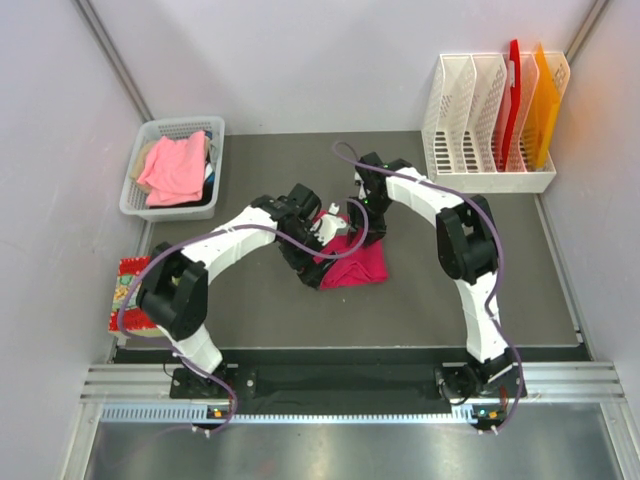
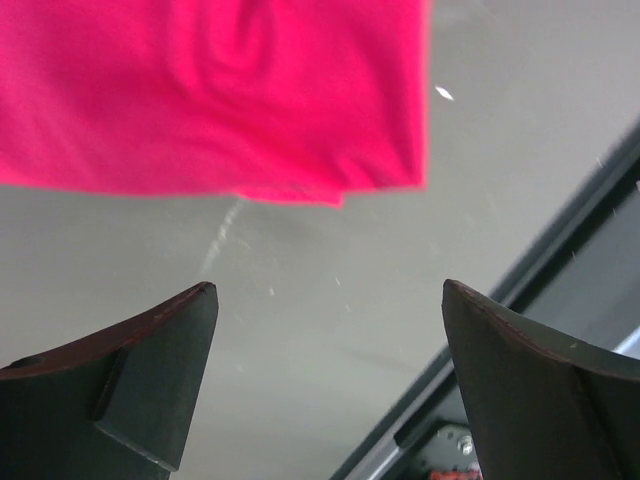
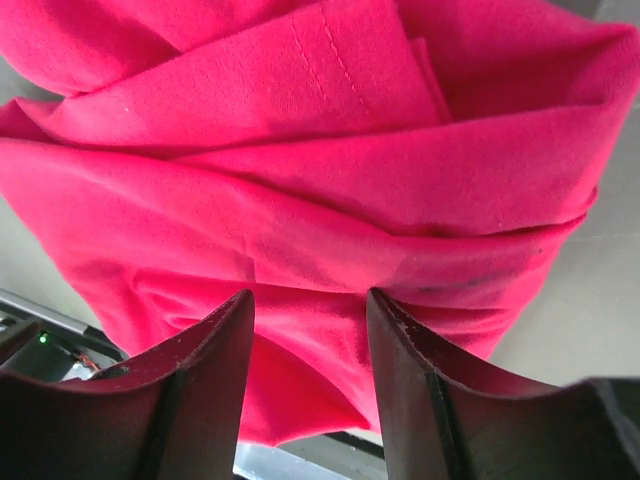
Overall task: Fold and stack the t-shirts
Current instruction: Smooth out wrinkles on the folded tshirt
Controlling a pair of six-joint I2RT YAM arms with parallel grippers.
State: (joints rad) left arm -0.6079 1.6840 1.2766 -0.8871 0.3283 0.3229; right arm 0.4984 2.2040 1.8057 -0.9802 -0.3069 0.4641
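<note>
Arms (image 1: 235,232) low over magenta t-shirt (image 1: 365,268) (elbows outward)

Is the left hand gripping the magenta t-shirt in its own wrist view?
No, the left hand stands open over the table, and the magenta t-shirt lies ahead of it, untouched.
</note>
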